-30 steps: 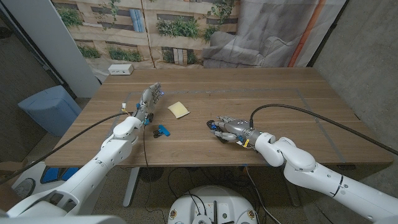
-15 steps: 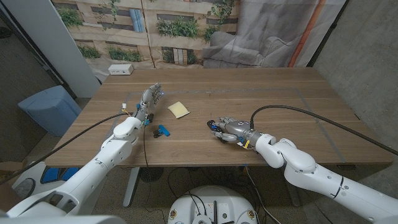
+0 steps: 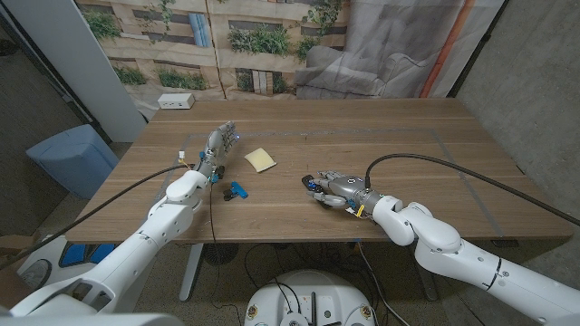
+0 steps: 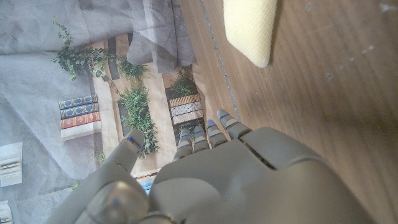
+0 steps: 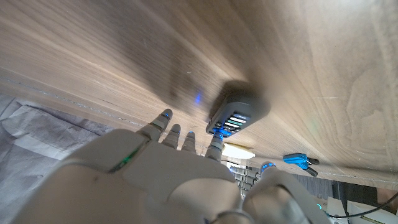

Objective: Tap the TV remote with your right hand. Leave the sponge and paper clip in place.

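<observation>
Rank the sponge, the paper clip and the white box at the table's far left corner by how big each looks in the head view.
1. White box, though it sits farthest away.
2. Sponge, close in apparent size, so these two are unsure.
3. Paper clip, clearly the smallest.

No readable text or labels

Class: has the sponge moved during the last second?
No. The sponge keeps its place beside the blue clip on the table.

Robot lab: wooden desk before a printed garden backdrop, concrete wall, blue bin.
</observation>
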Motion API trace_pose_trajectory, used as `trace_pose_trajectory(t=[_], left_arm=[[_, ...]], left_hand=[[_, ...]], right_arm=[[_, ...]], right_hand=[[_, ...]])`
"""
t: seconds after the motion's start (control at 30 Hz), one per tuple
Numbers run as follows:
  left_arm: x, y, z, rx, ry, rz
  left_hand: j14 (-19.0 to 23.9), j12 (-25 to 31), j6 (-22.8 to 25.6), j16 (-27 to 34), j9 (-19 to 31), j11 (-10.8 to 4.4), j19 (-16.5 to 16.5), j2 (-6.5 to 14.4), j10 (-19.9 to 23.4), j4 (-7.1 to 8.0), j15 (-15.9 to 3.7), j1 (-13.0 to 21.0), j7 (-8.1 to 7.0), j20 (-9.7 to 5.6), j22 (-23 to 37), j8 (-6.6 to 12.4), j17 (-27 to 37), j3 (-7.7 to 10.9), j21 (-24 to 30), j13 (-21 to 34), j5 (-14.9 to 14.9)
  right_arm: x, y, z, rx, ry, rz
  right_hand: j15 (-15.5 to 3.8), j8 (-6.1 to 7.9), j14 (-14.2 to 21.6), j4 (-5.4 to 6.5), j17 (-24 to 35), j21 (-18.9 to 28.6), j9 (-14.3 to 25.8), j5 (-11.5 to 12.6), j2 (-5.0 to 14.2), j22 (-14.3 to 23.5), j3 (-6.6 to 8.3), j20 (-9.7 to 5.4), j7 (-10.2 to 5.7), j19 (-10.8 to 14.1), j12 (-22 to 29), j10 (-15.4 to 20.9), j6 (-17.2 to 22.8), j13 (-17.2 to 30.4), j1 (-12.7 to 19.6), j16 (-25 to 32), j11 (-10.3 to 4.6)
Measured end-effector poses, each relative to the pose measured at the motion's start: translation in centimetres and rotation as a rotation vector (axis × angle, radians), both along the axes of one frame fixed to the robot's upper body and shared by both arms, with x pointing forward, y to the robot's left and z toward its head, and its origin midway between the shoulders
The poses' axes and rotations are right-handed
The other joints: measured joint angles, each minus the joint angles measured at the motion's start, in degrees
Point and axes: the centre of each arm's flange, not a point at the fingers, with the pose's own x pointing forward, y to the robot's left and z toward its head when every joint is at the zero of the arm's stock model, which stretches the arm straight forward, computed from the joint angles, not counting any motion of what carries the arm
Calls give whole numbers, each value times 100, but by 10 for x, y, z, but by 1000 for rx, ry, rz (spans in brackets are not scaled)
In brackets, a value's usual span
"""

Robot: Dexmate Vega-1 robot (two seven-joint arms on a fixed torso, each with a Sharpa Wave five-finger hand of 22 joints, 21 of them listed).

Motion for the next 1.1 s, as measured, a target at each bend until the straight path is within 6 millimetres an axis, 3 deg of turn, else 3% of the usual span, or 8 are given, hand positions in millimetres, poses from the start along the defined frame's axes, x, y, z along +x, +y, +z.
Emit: trace_pose_trajectory(t=[1.1], left_arm=[[0,4,-7,-10,11,7]], left_hand=[[0,0,0,0,0,0,11,0,0,15,0,0,0,11,0,0,0,15,0,0,0]], right_arm=[[2,5,-6,-26,51,-11]], right_hand=[[0,-2,0,1,26,0,-28,66,0,-1,-127,-52,-10,-92,-23,-117,10,0,0,0,-11]])
